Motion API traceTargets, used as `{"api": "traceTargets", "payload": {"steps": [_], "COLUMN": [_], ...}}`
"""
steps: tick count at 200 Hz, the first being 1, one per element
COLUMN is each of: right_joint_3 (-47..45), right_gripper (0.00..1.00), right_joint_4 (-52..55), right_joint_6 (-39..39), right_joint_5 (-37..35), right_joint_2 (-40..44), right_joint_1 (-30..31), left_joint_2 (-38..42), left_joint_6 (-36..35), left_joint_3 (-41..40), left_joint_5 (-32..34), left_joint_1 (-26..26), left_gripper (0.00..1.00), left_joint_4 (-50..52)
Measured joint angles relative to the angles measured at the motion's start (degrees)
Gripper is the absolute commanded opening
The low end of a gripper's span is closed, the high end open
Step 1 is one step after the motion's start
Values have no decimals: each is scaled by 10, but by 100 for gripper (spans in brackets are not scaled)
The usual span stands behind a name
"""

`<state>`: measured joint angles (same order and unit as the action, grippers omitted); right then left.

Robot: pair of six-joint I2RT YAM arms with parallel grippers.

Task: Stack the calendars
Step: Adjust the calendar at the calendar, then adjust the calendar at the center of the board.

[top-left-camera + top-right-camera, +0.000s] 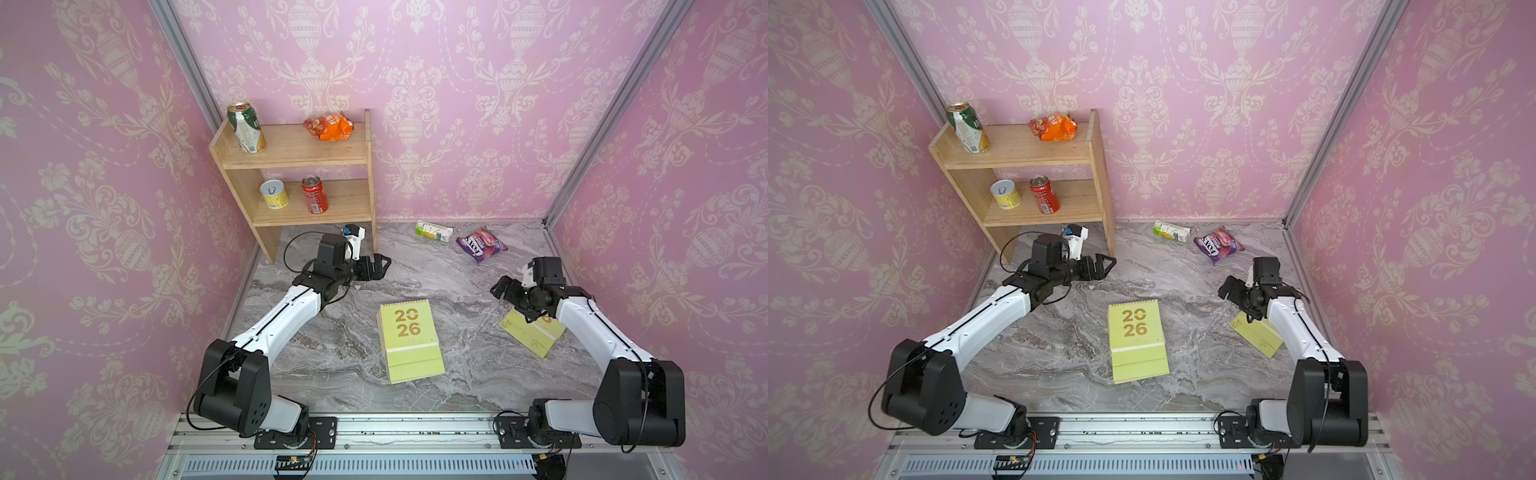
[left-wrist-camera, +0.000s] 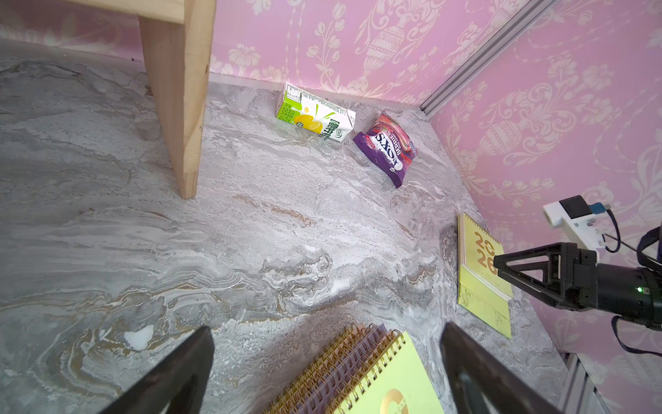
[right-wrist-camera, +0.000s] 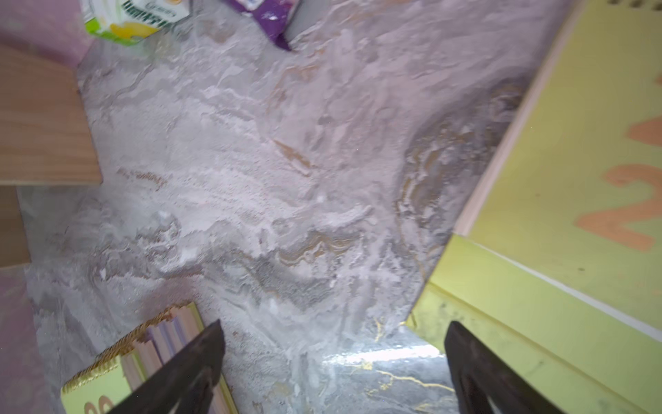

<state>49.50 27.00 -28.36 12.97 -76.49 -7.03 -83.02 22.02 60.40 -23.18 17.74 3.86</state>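
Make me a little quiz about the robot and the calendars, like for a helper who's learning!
1. True or false: the right gripper is open and holds nothing.
2. What colour is the top cover of the calendar stack? A lilac, B yellow-green, C peach-pink.
3. Fill in: the red can stands on the ____ level of the wooden shelf.
Key: 1 true; 2 B; 3 lower.
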Motion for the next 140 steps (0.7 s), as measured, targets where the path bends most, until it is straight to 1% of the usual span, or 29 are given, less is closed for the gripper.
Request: {"api": "traceTargets", "payload": {"steps": [11,38,87,110,140], "right_joint_3": [-9,-24,-29,-38,-42], "right_gripper": [100,100,100,100,100], "right_joint_4": [6,10,-1,-14,-30], "right_joint_6": [-2,-4,-12,-19,-30], "right_joint_5": [-8,-15,-21,-21,-30], "right_joint_2": [0,0,-13,-38,-63], "right_joint_1": [-34,-94,-204,-233,-240], "left_joint_2": [-7,-22,-26,-26,-29], "left_joint_6": [-2,-4,-5,-5,-5], "left_joint_3": [7,25,39,39,43], "left_joint_5": [-6,-20,-41,-51,-58], "left_joint_1": [0,0,0,0,0], "left_gripper": [99,99,99,99,99], "left_joint_4": [-1,-3,-9,-10,-11]}}
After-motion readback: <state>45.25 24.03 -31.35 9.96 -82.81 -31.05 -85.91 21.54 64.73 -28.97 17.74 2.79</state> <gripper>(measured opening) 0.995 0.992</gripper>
